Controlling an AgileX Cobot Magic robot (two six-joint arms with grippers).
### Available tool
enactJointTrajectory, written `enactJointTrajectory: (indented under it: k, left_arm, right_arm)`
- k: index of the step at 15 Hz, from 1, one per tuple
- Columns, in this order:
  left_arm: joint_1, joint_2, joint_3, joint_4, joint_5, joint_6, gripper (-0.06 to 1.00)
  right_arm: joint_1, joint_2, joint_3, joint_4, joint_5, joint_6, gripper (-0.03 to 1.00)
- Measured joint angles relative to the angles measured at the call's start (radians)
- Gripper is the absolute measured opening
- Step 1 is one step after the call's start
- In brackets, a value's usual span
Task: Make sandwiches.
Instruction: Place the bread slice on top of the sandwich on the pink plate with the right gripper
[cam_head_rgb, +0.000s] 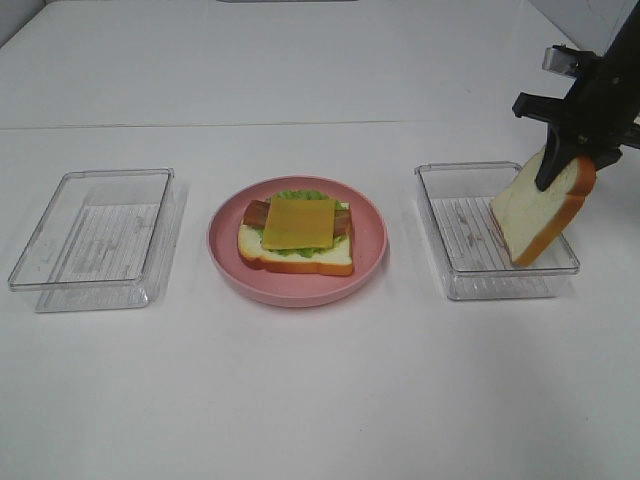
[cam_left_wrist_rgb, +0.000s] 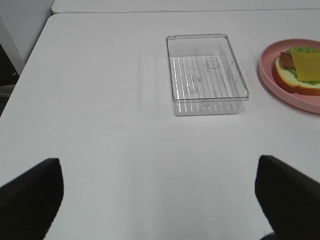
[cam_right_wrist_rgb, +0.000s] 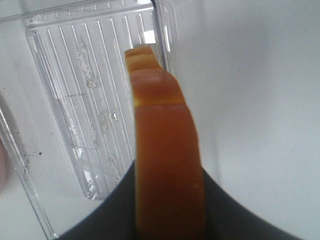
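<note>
White worktop (cam_head_rgb: 320, 400). Right pincer (cam_head_rgb: 556, 168) grasps top bread slice (cam_head_rgb: 540, 210) over tray (cam_head_rgb: 455, 270); left pincer (cam_left_wrist_rgb: 160, 200) released. Next: carry slice onto cheese (cam_head_rgb: 299, 222).

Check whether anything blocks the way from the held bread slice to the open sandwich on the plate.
Nothing visible does. The right gripper holds the bread slice tilted above the right tray; only that tray's low wall and bare table lie between it and the sandwich on the plate.
</note>
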Motion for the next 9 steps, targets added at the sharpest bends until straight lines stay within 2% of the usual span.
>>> enactJointTrajectory:
  k: [3, 5, 8, 9]
  left_arm:
    - [0.0, 0.0, 0.0, 0.0, 0.0, 0.0, 0.96]
    - [0.0, 0.0, 0.0, 0.0, 0.0, 0.0, 0.96]
    - [0.0, 0.0, 0.0, 0.0, 0.0, 0.0, 0.96]
    - [0.0, 0.0, 0.0, 0.0, 0.0, 0.0, 0.96]
  right_arm:
    - [-0.001, -0.085, 0.0, 0.026, -0.001, 0.027, 0.24]
    - [-0.001, -0.207, 0.023, 0.106, -0.003, 0.023, 0.24]
    - [-0.001, -0.311, 0.145, 0.383, -0.002, -0.118, 0.24]
    - [-0.001, -0.324, 0.172, 0.446, 0.0, -0.152, 0.24]
